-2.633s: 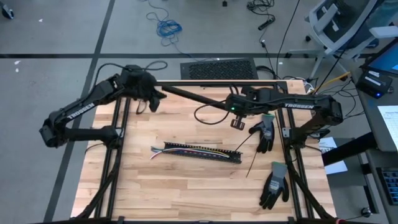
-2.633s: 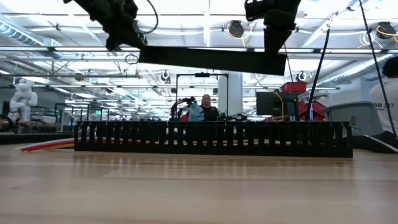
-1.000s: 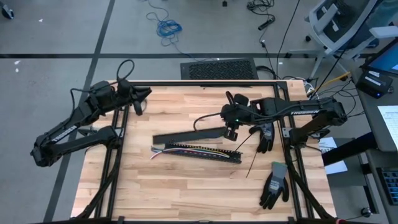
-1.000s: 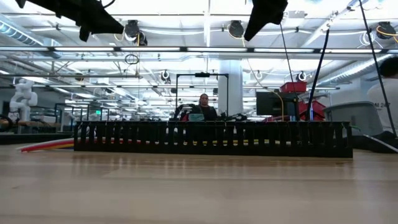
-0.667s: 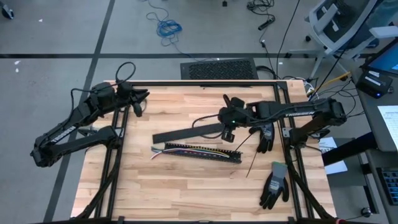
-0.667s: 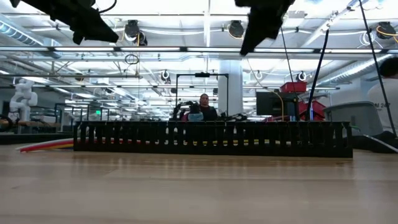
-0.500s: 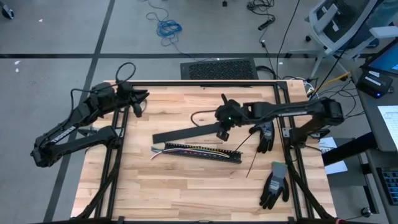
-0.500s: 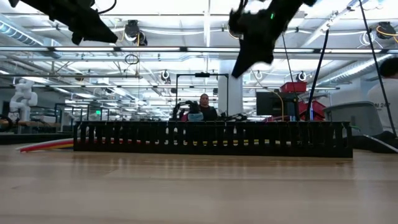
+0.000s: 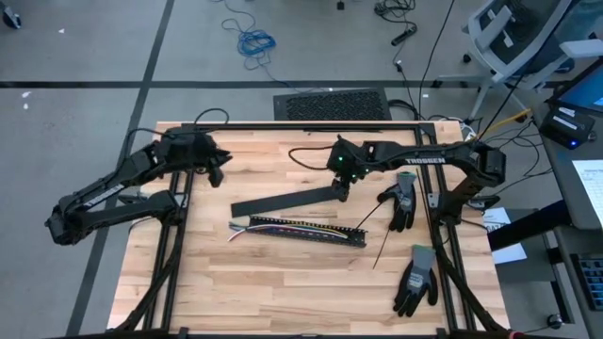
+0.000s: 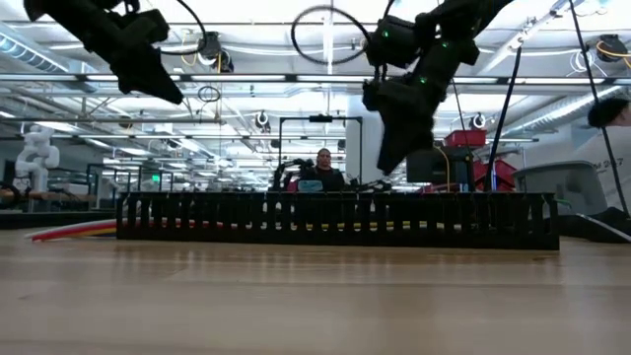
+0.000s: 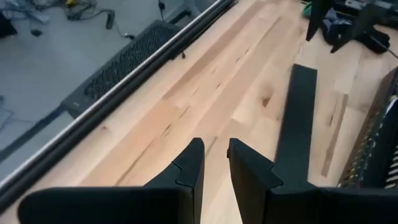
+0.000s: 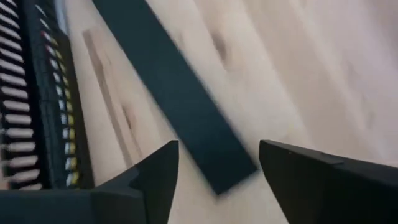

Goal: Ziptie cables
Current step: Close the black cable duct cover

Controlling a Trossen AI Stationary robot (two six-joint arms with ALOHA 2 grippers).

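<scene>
We read the coming move as turning on how the cables (image 9: pixel 283 227) lie relative to our two grippers. They rest in a slotted black duct (image 9: pixel 306 232) near the middle of the worktop (image 9: pixel 283 282), the long axis running from the left edge toward the right edge with a slight slant toward the front. The coloured ends fan out of the duct's left end; the rest of the bundle stays inside, only yellow and other specks showing through the slots.

The right gripper (image 9: pixel 341 192) hangs over the right end of a flat black cover strip (image 9: pixel 283 201), which lies just behind the duct and a little askew to it. Its jaws are spread wide, holding nothing, with the strip's end between and just below them in the right wrist view. From there the cables lie toward the front edge, close by.

The left gripper (image 9: pixel 215 175) sits near the back left corner, jaws nearly pressed together with a narrow gap, empty. The cables' loose ends lie well apart from it, toward the front.

So the right arm is nearer the bundle. Two zip-ties (image 9: pixel 377 235) and two gloves (image 9: pixel 407 235) lie toward the right edge.
</scene>
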